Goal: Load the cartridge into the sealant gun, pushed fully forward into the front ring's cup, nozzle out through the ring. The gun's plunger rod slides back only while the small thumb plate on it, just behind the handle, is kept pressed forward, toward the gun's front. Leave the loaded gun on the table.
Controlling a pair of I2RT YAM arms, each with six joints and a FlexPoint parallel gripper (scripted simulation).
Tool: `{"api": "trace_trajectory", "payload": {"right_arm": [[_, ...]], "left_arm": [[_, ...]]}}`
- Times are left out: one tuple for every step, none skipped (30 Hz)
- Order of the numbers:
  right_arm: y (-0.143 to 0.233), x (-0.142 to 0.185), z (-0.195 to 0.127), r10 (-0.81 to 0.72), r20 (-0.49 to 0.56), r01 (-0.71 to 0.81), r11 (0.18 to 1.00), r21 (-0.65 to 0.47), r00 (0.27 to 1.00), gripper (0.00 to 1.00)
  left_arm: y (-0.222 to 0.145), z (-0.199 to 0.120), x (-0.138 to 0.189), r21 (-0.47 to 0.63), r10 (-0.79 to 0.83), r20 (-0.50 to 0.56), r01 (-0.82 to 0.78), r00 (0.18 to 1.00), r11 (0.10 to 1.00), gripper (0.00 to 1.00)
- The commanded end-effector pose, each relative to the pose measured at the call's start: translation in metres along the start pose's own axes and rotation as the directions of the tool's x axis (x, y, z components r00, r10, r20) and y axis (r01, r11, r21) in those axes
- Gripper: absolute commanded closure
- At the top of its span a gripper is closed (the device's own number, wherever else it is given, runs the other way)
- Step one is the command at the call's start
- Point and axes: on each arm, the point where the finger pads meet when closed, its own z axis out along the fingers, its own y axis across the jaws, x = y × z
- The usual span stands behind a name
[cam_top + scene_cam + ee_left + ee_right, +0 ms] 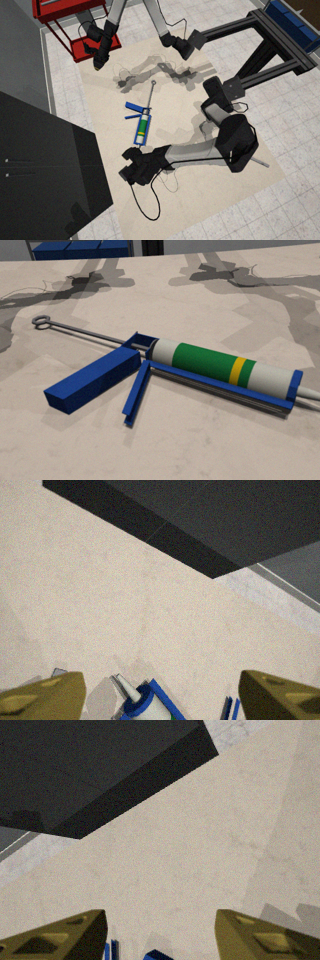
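Well, left gripper (134,165) (162,685), fingers apart, near tabletop's (193,201) (206,446) (125,580) (175,870) cabinet-side edge; low sweep could knock nozzle (139,146) (307,392) (128,687). Cartridge (142,126) (201,364) (154,712) in sealant gun (133,106) (95,376) (167,698) (157,956), inward. Right gripper (97,68) (161,925), apart, by red-cart corner.

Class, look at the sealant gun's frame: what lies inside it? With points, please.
The cartridge (141,126) (206,364) (153,712), its nozzle (308,392) (128,687) out through the front ring (294,385) (138,701). The cartridge covers its own underside, so contact beneath cannot be seen.
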Motion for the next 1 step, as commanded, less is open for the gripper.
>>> {"api": "trace_trajectory", "payload": {"right_arm": [[0.0007,0.0082,0.0083,0.009,-0.024,-0.009,1.000,-0.004,1.000,0.48]], "left_arm": [[-0.0039,0.0005,-0.0045,0.004,-0.010,0.001,0.010,1.000,1.000,0.26]]}}
